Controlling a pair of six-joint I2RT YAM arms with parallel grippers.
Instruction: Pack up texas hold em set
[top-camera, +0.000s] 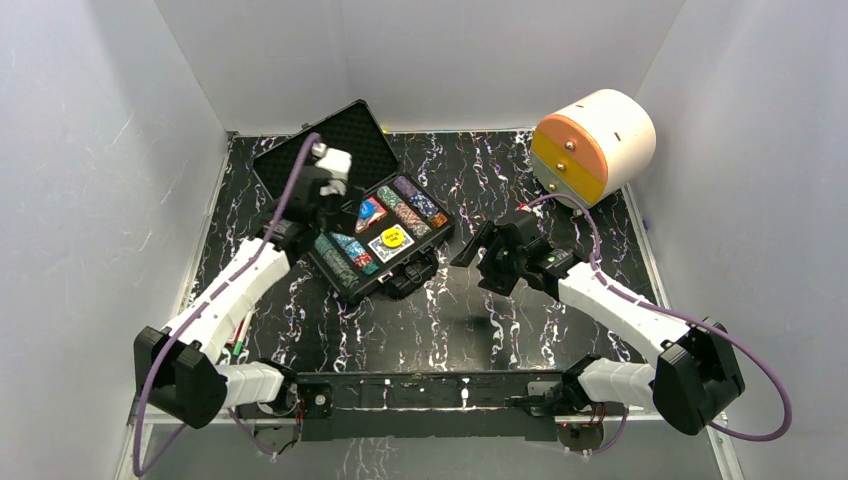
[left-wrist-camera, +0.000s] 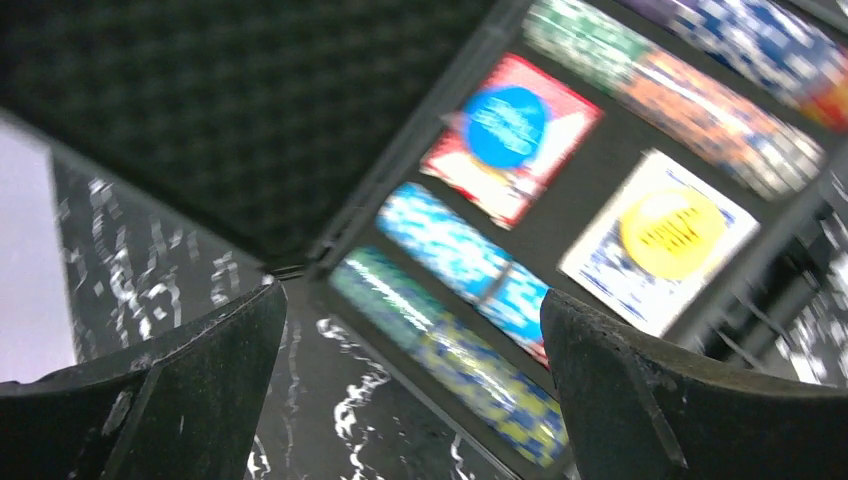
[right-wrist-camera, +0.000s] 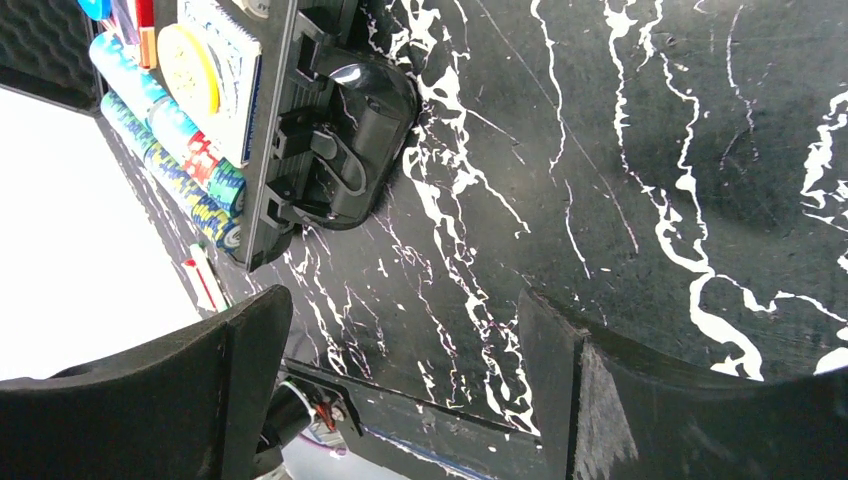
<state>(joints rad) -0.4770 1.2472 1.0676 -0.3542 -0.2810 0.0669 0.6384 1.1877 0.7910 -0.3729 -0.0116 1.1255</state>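
From above, the black case lies open on the bench, toward the far side and a bit left, with its lid tipped back. The chips sit in rows inside, and the yellow button and blue button rest on the card decks. My left arm reaches over by the lid. My right arm is near the front of the case. In my left wrist view, my left fingers are wide and hold nothing. The picture is blurry. I think if I push the lid from one corner only, the case could slide or spin, and the buttons could slip off the decks. In my right wrist view, my right fingers are wide too, with only bench between them, and the handle lies ahead. If the lid drops while fingers are at the rim, they could get pinched. A chip sticking up could also stop the lid from shutting.
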